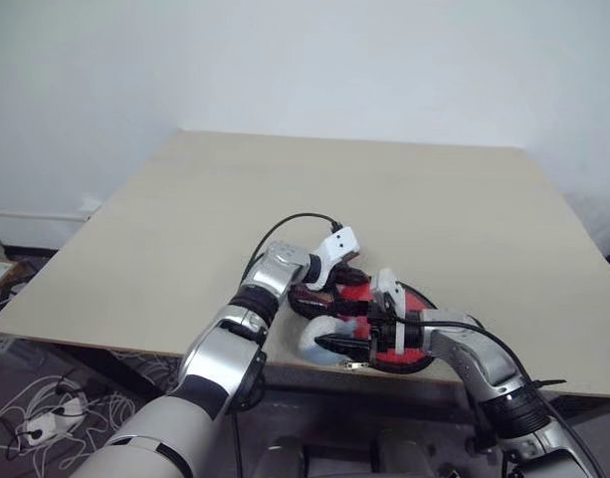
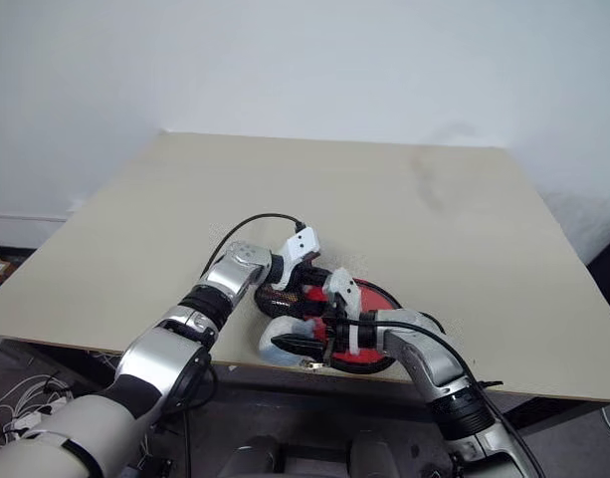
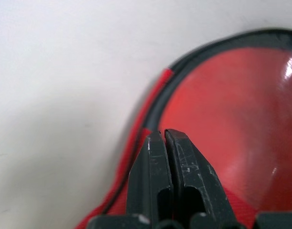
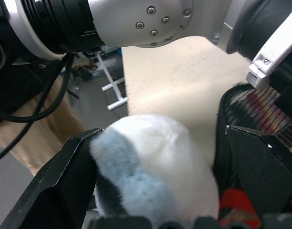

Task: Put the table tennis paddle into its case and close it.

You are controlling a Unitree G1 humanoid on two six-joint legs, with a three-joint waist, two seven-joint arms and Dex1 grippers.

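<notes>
Head eyes look down over the table (image 1: pixel 285 199); wrist cameras sit close.

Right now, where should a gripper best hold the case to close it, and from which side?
Probably the black rim of the case, taken from the table side: it curves clear of the red paddle under clear plastic. The left gripper, shut, already points there.

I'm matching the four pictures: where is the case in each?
Left eye: case at the table's near edge, between the grippers.
Right eye: same spot, near edge.
Left wrist: clear side and black rim past the fingertips.
Right wrist: black edge beside the plush ball.
Shared landmark: the table.
</notes>
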